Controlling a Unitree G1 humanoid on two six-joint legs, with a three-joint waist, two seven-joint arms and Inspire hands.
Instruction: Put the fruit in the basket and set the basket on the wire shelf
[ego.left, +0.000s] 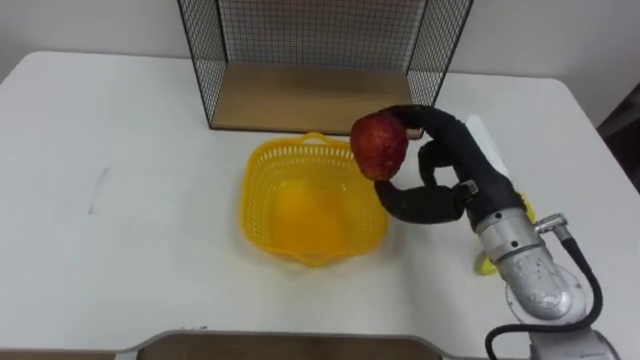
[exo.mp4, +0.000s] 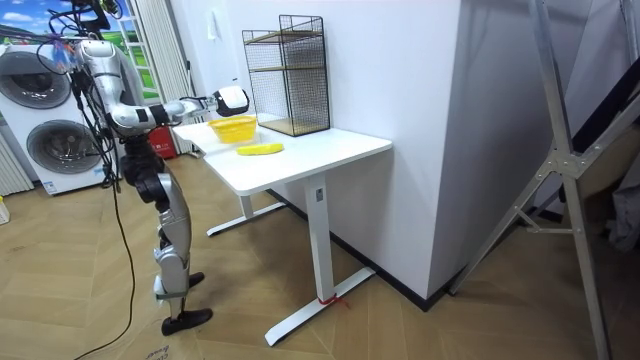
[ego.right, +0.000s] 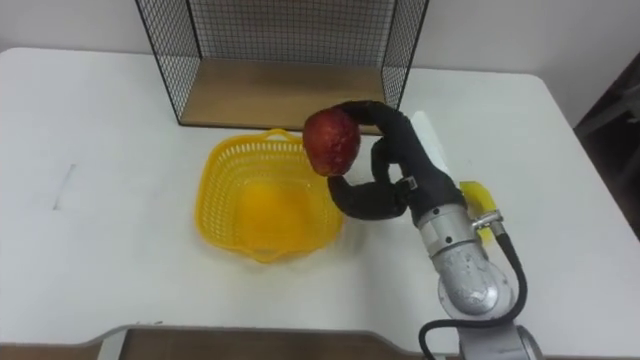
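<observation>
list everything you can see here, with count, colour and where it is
table: one, white
wire shelf: one, black with a wooden board, at the table's far edge
basket: one, yellow, on the table in front of the wire shelf
apple: one, red, held over the basket's right rim
banana: one, yellow, on the table right of the basket, partly under the robot's arm
washing machines: two, white, behind the robot in the room view
right hand: black, fingers curled round the apple
</observation>
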